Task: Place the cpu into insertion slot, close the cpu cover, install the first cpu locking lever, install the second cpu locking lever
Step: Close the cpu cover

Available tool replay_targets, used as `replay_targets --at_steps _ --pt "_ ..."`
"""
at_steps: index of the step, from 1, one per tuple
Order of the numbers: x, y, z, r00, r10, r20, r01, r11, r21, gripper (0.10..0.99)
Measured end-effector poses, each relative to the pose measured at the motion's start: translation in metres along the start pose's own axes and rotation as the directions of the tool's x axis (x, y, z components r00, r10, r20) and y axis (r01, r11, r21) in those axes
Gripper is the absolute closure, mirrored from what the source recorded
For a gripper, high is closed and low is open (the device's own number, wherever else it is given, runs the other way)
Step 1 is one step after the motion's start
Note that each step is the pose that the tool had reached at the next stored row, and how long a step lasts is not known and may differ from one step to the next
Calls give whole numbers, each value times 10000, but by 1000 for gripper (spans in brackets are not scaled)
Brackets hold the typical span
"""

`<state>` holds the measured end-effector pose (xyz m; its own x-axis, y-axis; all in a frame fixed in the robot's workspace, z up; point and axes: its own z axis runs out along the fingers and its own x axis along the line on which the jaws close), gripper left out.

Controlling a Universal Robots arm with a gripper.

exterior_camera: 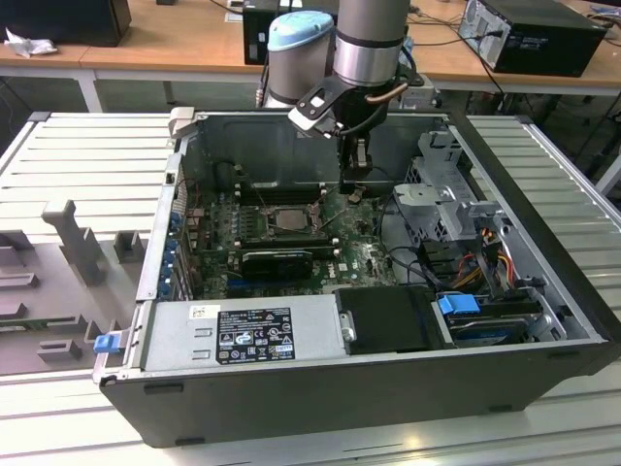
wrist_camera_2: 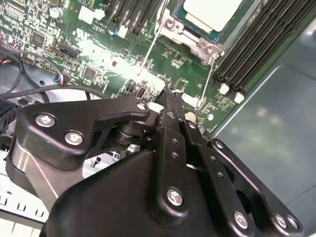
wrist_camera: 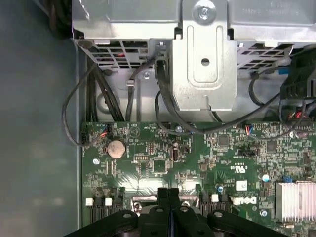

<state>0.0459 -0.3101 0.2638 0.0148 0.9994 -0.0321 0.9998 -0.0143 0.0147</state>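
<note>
Black metal gripper [wrist_camera_2: 168,95], fingers pressed together and empty, hovers with the pale silvery square cpu [wrist_camera_2: 211,11] just ahead beneath the thin silvery-metal cpu cover [wrist_camera_2: 183,30]; a thin wire locking lever [wrist_camera_2: 148,52] apparently awaits pressing down and latching.

Silvery-grey arm tube [exterior_camera: 369,39], pale blue joint cap [exterior_camera: 299,29], black hand [wrist_camera_2: 169,98] of jointed linkages, silver screws [wrist_camera_2: 174,196]

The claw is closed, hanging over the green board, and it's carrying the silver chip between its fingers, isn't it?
Not quite: the gripper carries nothing. In the second wrist view the cpu lies in the insertion slot, well apart from the gripper. The rest stands: it is closed and hangs over the green motherboard.
</note>
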Motion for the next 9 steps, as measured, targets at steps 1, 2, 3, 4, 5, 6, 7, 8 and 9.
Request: replay_targets --at_steps 1,2,3,4,5,6,7,8,9 --pt "1 21 0 10000 -1 0 1 10000 0 980" --pt "3 67 1 10000 -2 0 2 10000 1 980" --pt "4 94 2 10000 -5 0 5 10000 0 980" --pt "5 108 4 10000 -11 -1 11 10000 0 980" --pt "5 119 7 10000 -19 0 19 10000 0 980" --pt "7 165 25 10000 -39 -1 39 10000 -1 980" --pt "8 173 75 10000 -46 1 46 10000 4 980" --pt "10 173 115 10000 -47 -1 47 10000 11 980" --pt "11 165 147 10000 -49 -2 49 10000 12 980"
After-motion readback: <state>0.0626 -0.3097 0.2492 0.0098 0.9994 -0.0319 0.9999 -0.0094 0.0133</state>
